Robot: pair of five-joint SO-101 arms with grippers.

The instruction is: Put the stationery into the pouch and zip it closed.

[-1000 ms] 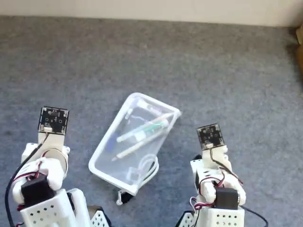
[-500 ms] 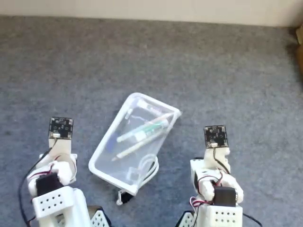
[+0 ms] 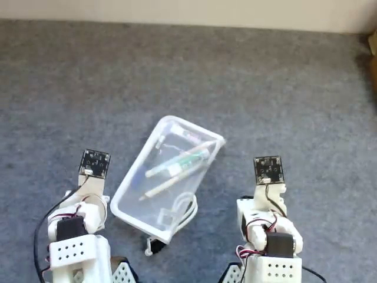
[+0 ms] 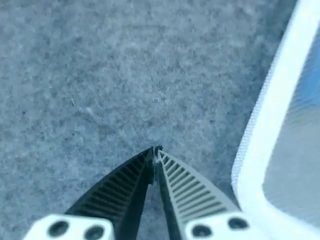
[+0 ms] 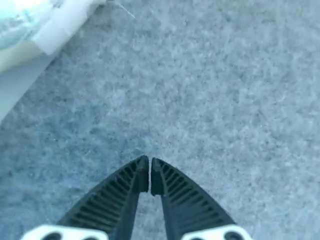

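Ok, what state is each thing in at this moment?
left pincer: shut, empty, over the carpet.
right pincer: shut, empty, over the carpet.
pouch: lying flat between the arms; cannot tell if zipped.
stationery: inside the pouch.

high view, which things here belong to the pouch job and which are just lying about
Job: clear pouch, pens inside it, left gripper, right gripper.
Lying about: brown object at the right edge; grey mat.
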